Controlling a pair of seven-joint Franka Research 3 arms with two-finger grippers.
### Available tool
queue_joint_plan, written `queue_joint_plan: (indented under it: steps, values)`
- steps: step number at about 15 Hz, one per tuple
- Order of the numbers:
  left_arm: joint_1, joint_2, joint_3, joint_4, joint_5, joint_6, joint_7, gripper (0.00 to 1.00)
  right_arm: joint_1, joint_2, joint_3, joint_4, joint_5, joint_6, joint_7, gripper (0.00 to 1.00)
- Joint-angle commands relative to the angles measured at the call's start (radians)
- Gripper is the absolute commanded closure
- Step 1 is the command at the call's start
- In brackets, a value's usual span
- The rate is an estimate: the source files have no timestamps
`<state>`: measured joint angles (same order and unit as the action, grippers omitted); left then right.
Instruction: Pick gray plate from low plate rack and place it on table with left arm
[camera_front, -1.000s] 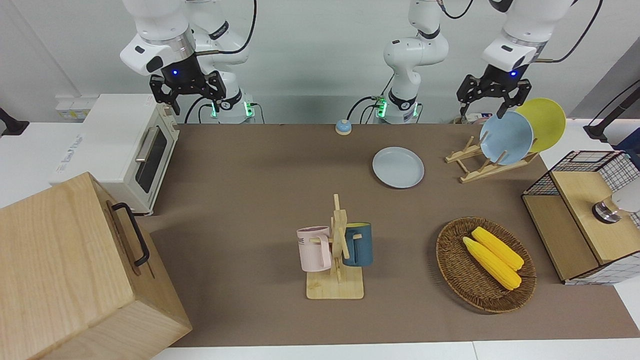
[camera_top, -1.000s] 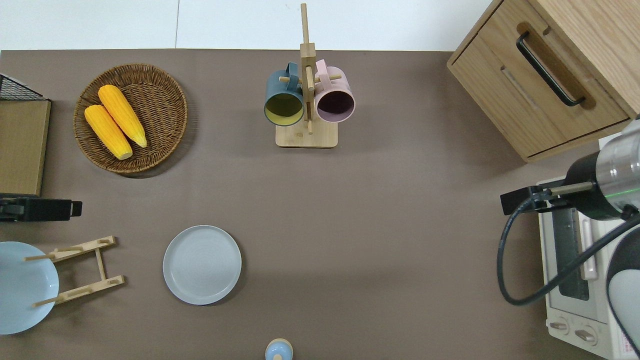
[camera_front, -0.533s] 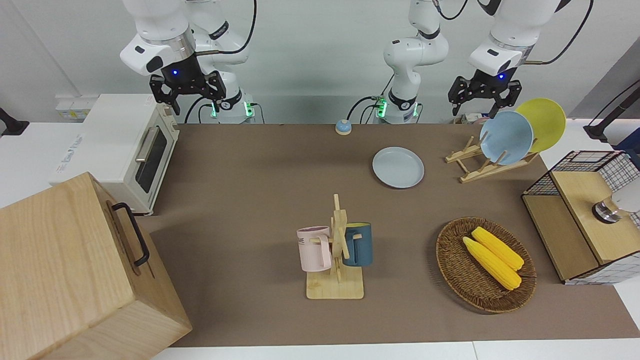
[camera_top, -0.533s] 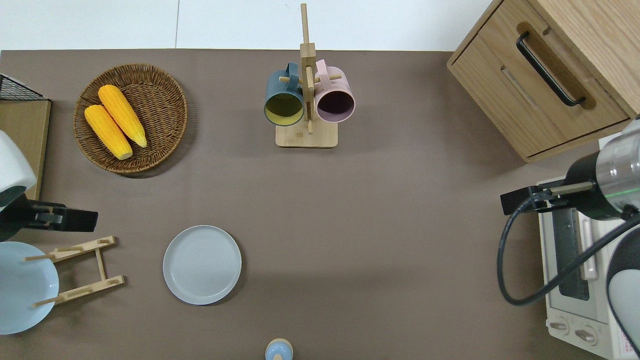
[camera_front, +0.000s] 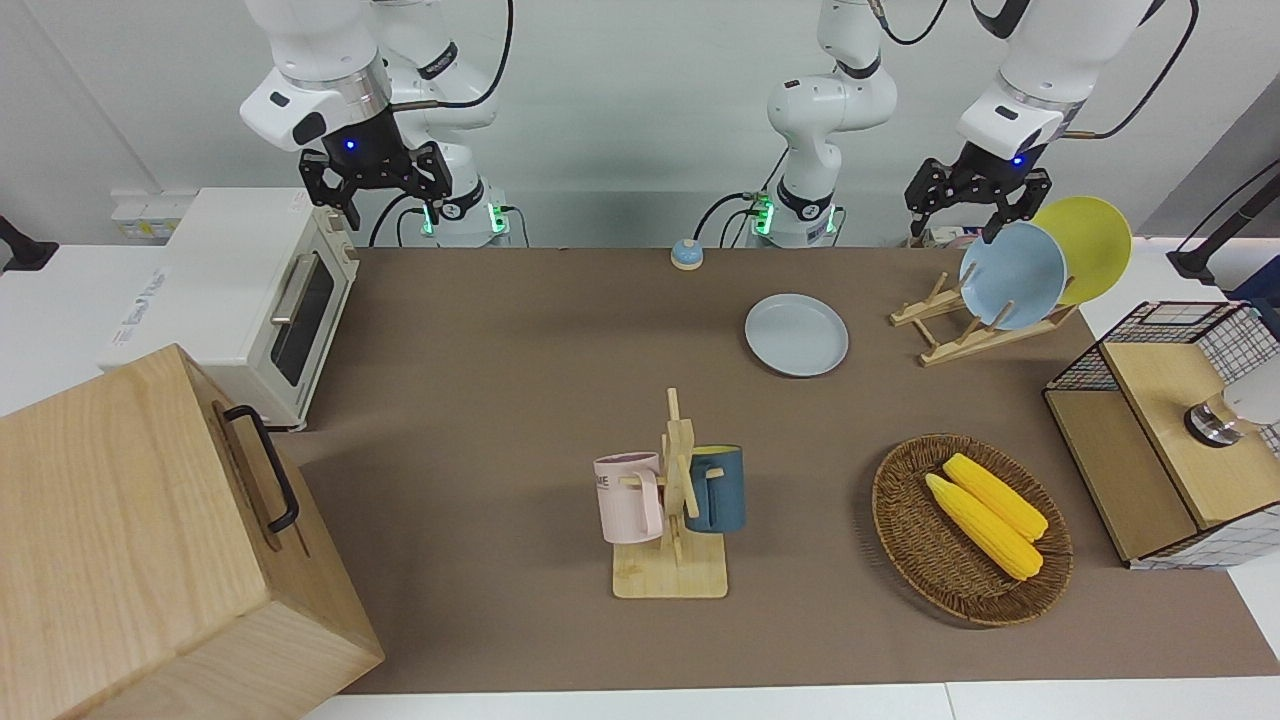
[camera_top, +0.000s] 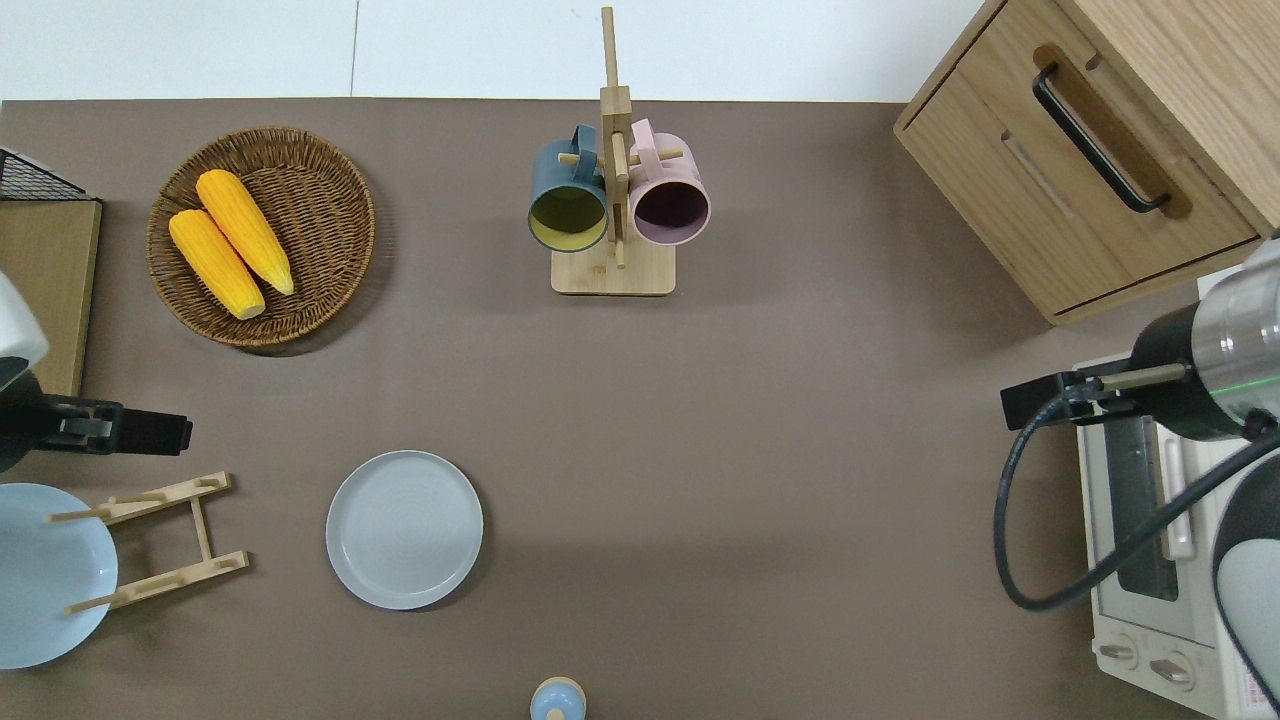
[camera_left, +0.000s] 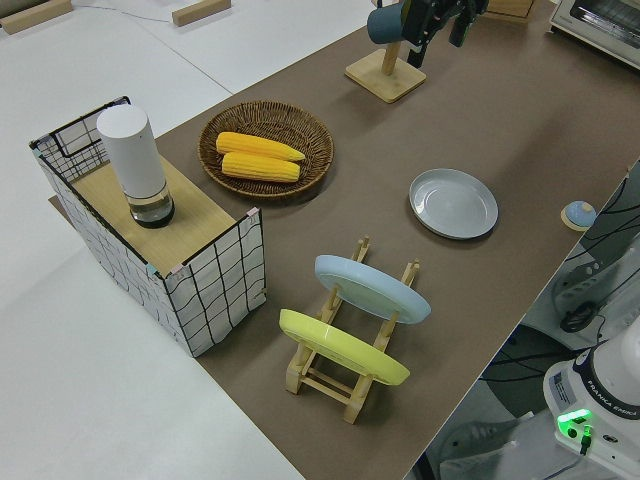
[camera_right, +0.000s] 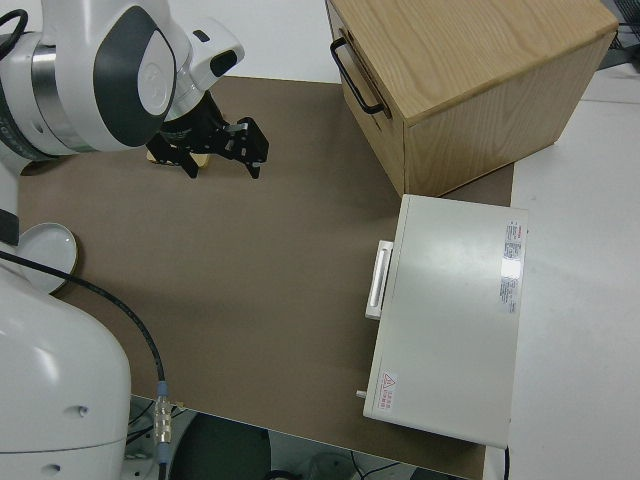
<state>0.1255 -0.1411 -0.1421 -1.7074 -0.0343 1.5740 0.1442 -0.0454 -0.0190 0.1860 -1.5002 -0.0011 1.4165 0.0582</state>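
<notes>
Wicker basket (camera_top: 330, 170) holding two corn cobs (camera_top: 230, 243) side by side, toward the left arm's end. Wooden mug stand (camera_top: 613, 270) mid-table, with a dark blue mug (camera_top: 567, 205) and a pink mug (camera_top: 670, 200) hung on opposite pegs. Sky-blue plate (camera_front: 1012, 275) and yellow plate (camera_front: 1090, 245) standing slanted, one beside the other. Wire-sided wooden box (camera_left: 205, 290) carrying a white cylinder (camera_left: 133, 160) on top. Small blue bell (camera_front: 686, 254) at the edge nearest the robots. White toaster oven (camera_front: 240, 300) and wooden cabinet (camera_front: 150, 540) with a black handle (camera_front: 265, 465), toward the right arm's end.

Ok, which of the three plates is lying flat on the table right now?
The gray plate. It lies flat on the table, apart from the low plate rack. The sky-blue plate and yellow plate stand slanted in the rack's slots.
</notes>
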Motion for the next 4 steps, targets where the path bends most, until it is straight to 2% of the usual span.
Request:
queue_joint_plan:
  steps: [1, 4]
  values:
    - [-0.003, 0.009, -0.001, 0.018, -0.004, 0.001, 0.002, 0.01, -0.010, -0.002, 0.006, 0.006, 0.010, -0.014, 0.000, 0.011]
    - [-0.007, 0.008, -0.002, 0.020, -0.003, 0.001, 0.002, 0.01, -0.010, -0.002, 0.006, 0.006, 0.010, -0.014, 0.000, 0.011]
